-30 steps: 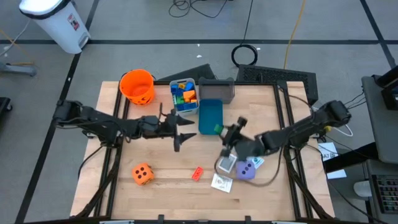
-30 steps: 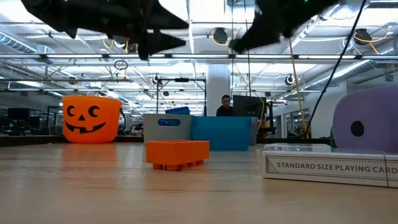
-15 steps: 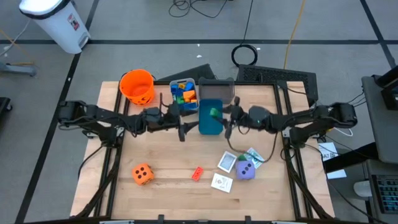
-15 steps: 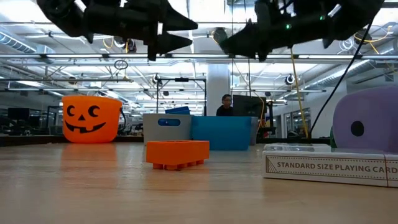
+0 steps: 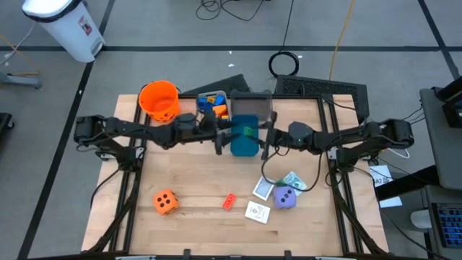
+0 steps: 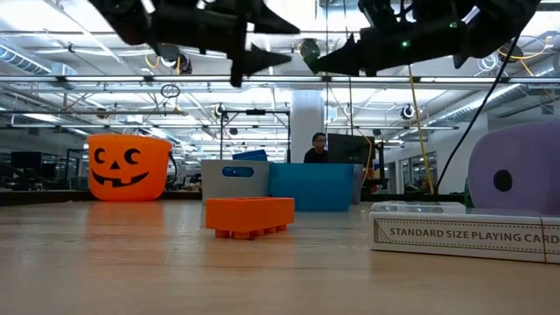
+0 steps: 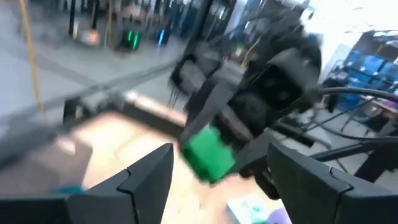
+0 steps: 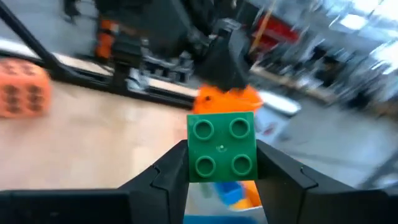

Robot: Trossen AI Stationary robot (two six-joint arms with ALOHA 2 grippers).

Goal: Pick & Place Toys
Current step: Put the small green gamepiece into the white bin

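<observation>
Green block [image 8: 222, 147] clamped in right gripper [image 5: 258, 134] above blue bin [image 5: 242, 145].

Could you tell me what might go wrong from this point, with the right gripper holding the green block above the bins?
The right gripper pinches the green block only by its sides, so it might slip. The left gripper, open, faces it closely over the blue bin; the arms could collide. A drop might miss and land on the table.

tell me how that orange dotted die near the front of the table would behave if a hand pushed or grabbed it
The orange die rests on a flat face, so a push would probably slide it or tip it onto another face rather than roll it far. It looks like foam, so it is likely light and may squash slightly in a grip.
</observation>
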